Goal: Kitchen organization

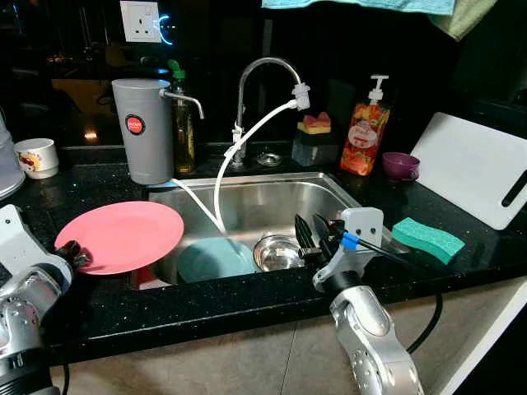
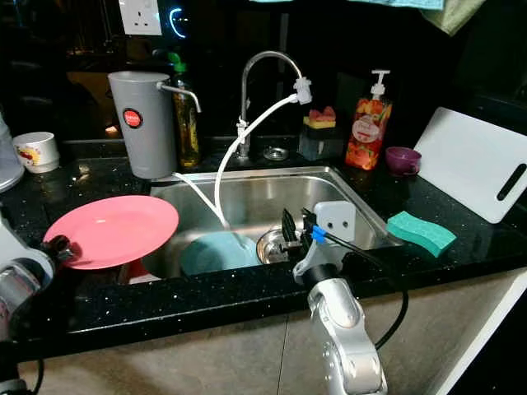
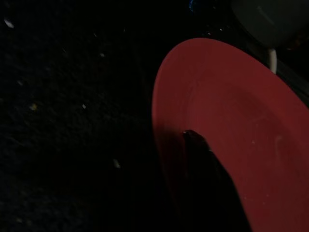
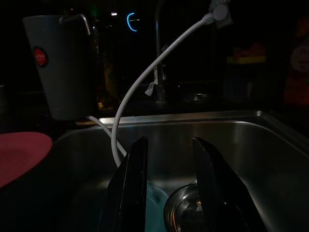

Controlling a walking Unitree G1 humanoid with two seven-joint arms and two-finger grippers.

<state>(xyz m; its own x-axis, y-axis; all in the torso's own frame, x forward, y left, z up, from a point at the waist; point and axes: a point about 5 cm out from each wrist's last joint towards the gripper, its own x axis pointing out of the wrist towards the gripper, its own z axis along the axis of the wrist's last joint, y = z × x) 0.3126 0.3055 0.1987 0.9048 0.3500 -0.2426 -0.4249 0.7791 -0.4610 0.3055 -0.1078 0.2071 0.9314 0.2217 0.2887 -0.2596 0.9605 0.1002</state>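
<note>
One pink plate (image 1: 122, 234) out of the sink (image 1: 329, 193), gripped at its 8 o'clock rim by the left gripper (image 1: 72, 253), hanging over the counter (image 1: 222, 304); teal plate (image 1: 216, 259) and steel bowl (image 1: 277, 251) left in the basin; right gripper (image 4: 169, 186) parted, empty, above the bowl.

Dark glossy wall (image 1: 395, 49) at 12 o'clock | white wall socket (image 1: 139, 20) at 11 | speckled black stone countertop (image 1: 247, 309) at 6 | dim light
</note>
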